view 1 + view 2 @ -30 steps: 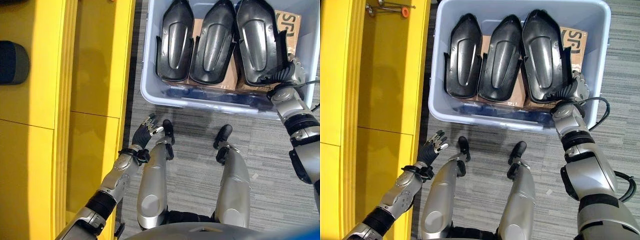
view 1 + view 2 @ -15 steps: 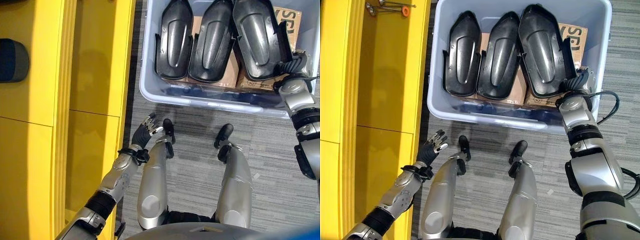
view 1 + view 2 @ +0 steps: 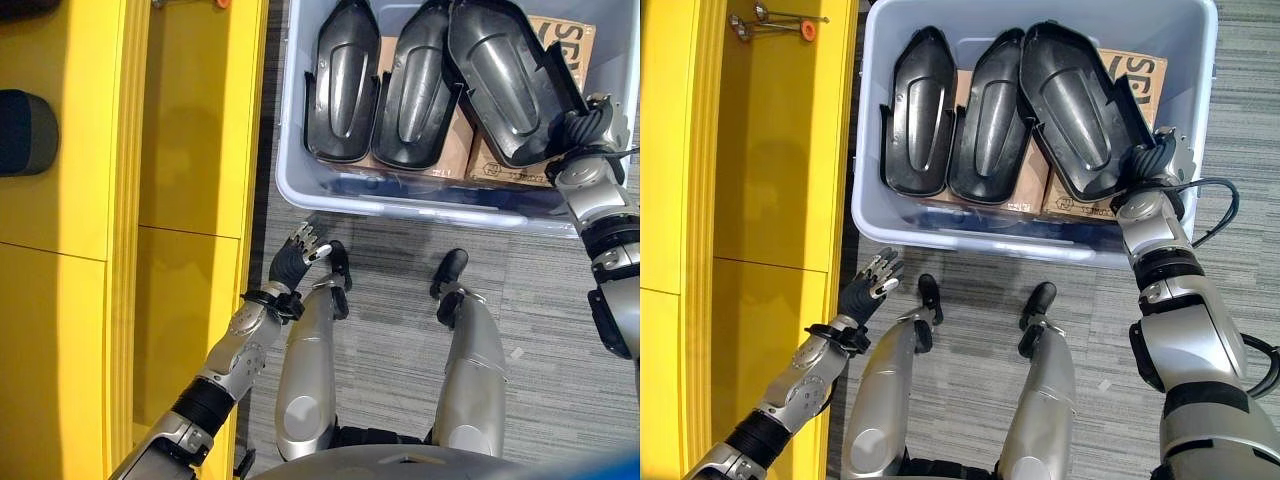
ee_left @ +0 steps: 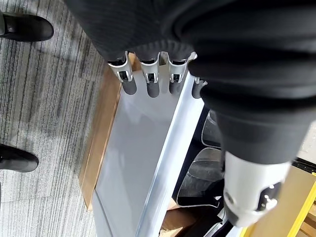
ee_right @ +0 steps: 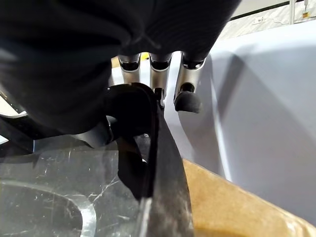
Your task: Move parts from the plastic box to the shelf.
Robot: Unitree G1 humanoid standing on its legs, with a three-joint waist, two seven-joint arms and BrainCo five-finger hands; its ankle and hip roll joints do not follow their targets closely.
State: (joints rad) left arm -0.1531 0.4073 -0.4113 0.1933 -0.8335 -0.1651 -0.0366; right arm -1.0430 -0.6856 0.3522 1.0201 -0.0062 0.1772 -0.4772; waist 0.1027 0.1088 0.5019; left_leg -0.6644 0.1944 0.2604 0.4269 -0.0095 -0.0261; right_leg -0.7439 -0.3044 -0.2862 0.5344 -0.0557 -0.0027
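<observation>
Behind part [image 3: 1070, 105] rim, right robot hand [image 3: 1152, 160] fingers hidden.

My right hand [image 3: 1152, 160] sat behind the near end of the rightmost part [image 3: 1072, 105], so its palm was hidden. The cardboard boxes [image 3: 1140, 75] lay mostly under the three parts. The plastic box [image 3: 300, 185] ran off the top edge in the left eye view. Small items on the yellow shelf [image 3: 770, 150] were too small to identify.
</observation>
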